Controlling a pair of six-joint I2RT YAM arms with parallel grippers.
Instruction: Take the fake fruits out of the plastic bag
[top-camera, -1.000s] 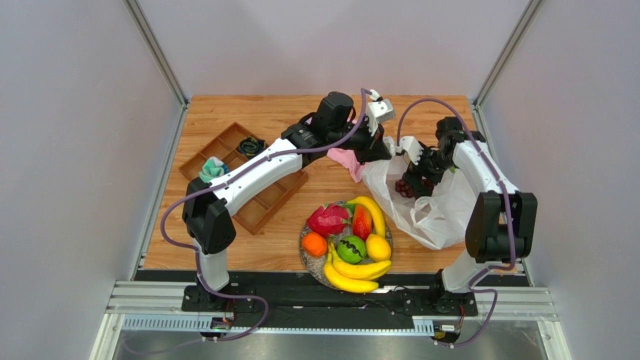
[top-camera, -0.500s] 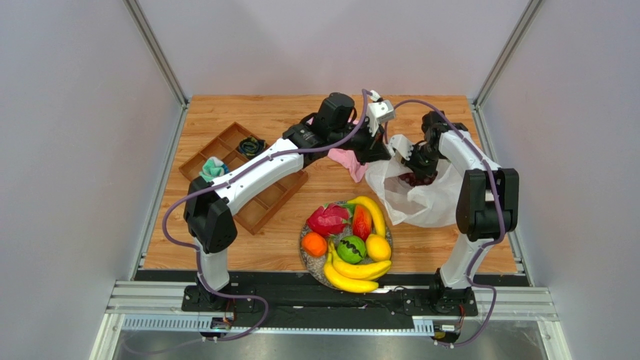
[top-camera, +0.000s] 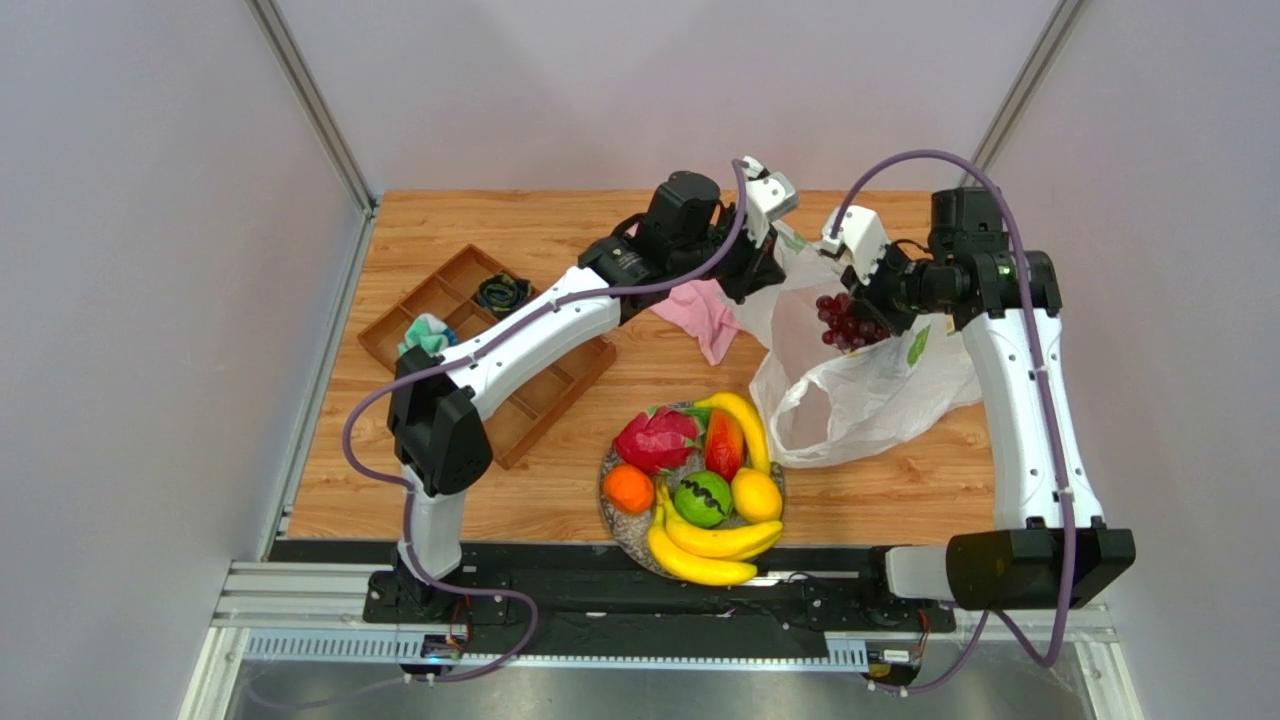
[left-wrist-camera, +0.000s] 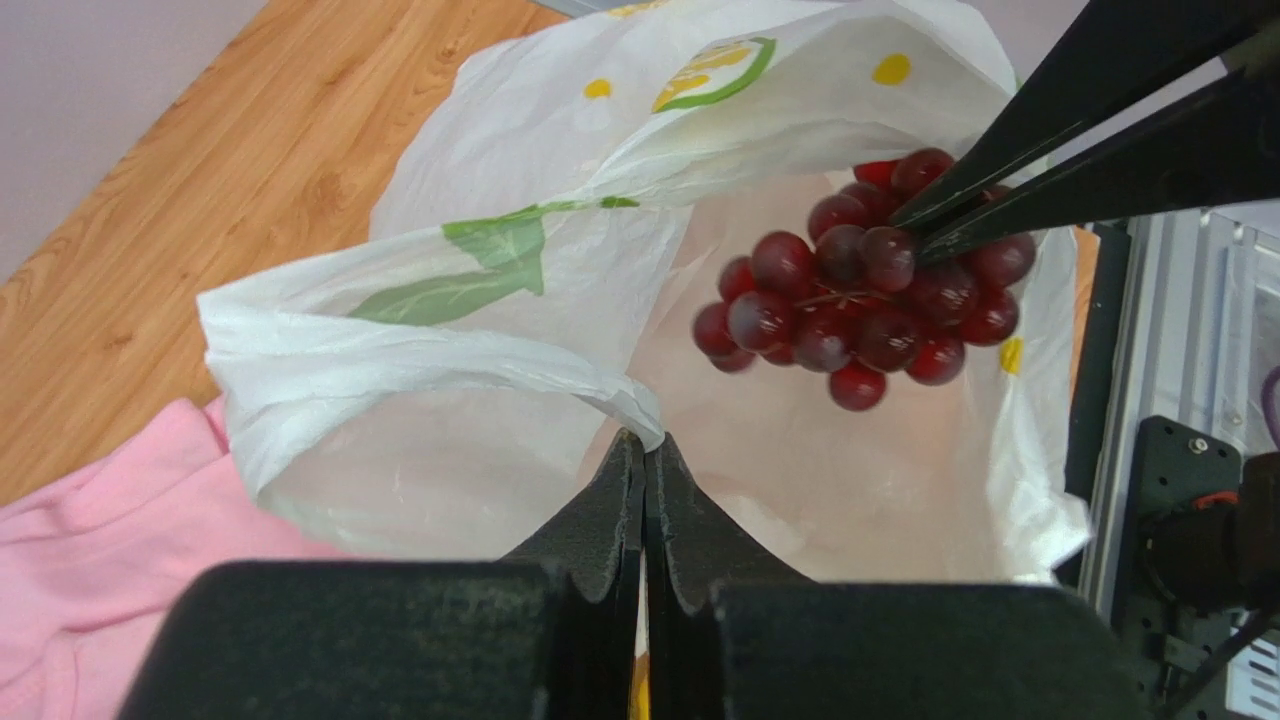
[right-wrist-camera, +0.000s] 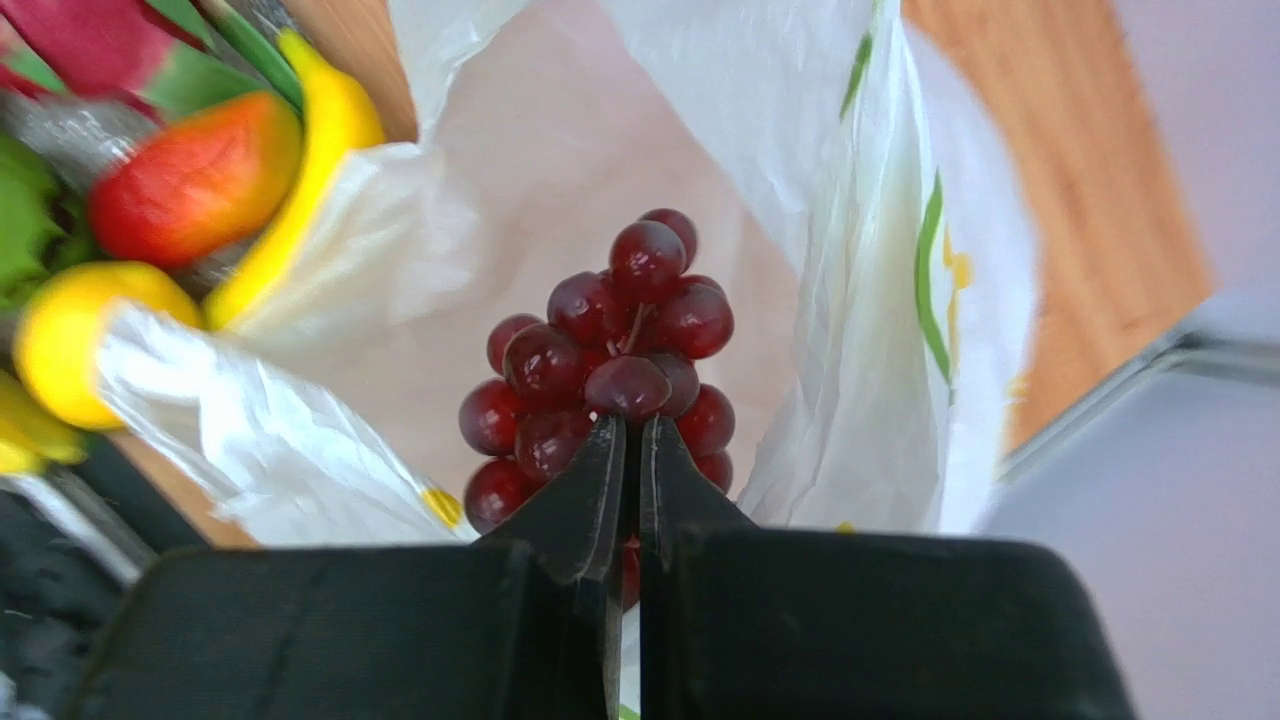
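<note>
The right claw (right-wrist-camera: 631, 431) is pressed together on the stem of the dark grapes (right-wrist-camera: 609, 360), and the bunch hangs at the open mouth of the plastic bag (top-camera: 872, 398). The left claw (left-wrist-camera: 646, 450), also pressed together, pinches the bag's rim (just beside a pink cloth (top-camera: 699, 315)). The other fake fruits (top-camera: 699, 488) sit heaped on a plate (top-camera: 606, 513) on the bench (top-camera: 902, 488).

Robot lab test cell was indicated: wooden tabletop (top-camera: 496, 225) was boxed in by plain grey panels (top-camera: 135, 330) and aluminium framing (top-camera: 308, 98). A cabled left arm (top-camera: 519, 333) and right arm (top-camera: 1029, 405) were bolted to a black rail (top-camera: 601, 578), mounted on slotted metal extrusion (top-camera: 676, 648).
</note>
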